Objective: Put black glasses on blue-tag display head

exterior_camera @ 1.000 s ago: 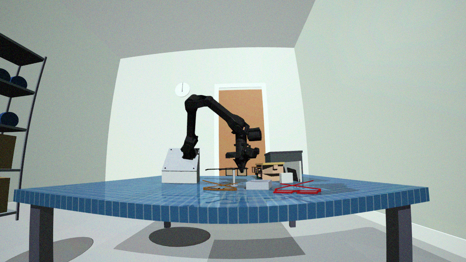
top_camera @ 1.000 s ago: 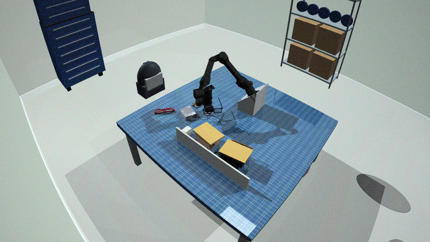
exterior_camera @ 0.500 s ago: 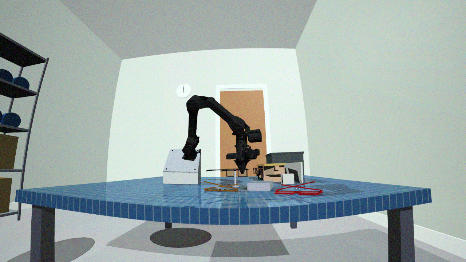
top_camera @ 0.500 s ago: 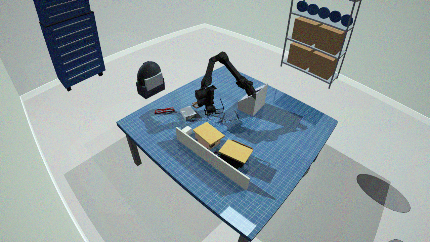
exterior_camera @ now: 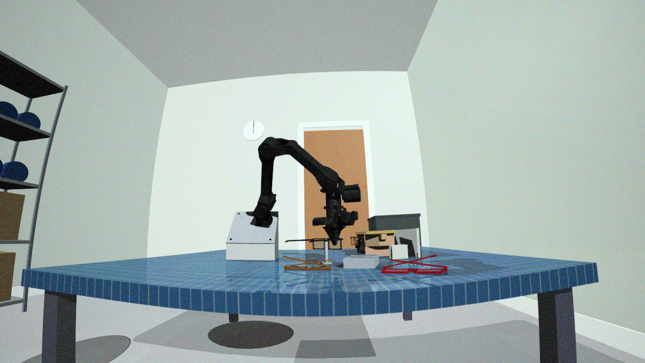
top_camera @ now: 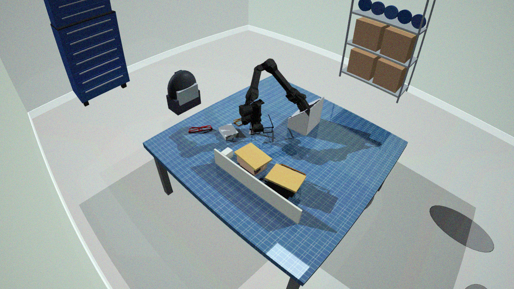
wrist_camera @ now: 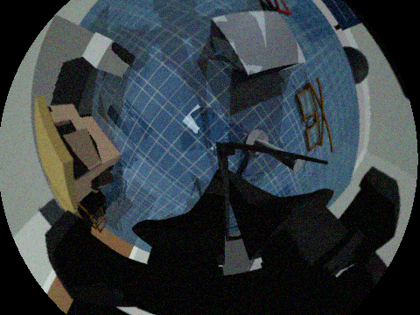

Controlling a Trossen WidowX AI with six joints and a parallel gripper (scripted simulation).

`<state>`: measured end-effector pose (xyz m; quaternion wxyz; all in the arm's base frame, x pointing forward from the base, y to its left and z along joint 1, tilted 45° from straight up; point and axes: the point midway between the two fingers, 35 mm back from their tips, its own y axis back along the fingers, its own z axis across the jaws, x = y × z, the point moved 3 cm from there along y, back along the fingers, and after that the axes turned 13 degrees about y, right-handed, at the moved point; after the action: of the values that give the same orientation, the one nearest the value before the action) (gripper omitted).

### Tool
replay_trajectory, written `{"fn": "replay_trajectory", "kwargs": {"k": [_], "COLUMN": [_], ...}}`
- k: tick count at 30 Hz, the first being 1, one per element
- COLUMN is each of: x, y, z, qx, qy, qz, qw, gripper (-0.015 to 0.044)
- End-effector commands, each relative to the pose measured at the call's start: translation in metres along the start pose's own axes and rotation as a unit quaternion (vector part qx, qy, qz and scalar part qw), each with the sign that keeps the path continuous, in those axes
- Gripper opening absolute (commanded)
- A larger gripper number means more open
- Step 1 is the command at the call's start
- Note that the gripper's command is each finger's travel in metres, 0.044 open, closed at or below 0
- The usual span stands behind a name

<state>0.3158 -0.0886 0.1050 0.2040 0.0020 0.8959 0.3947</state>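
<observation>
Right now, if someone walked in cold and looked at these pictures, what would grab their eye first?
Probably the black arm bent over the middle of the blue tiled table, its gripper shut on the black glasses and holding them just above the surface. Next, the two display heads with flat yellow tops beside a long white panel near the table's front. The red glasses lying flat also stand out.

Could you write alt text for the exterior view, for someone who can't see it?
A black robot arm's hand holds black glasses just above a blue tiled table. Orange glasses and red glasses lie flat nearby, with a blocky display head behind.
</observation>
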Motion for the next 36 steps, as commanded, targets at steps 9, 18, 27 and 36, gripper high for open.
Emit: {"fn": "replay_trajectory", "kwargs": {"k": [9,18,27,36], "x": [0.009,0.014,0.018,0.016], "y": [-0.001,-0.001,-0.001,-0.001], "z": [0.004,0.007,0.008,0.008], "qx": [0.000,0.000,0.000,0.000], "qy": [-0.001,-0.001,-0.001,-0.001], "qz": [0.002,0.002,0.002,0.002], "qw": [1.000,1.000,1.000,1.000], "gripper": [0.0000,0.0000,0.0000,0.0000]}}
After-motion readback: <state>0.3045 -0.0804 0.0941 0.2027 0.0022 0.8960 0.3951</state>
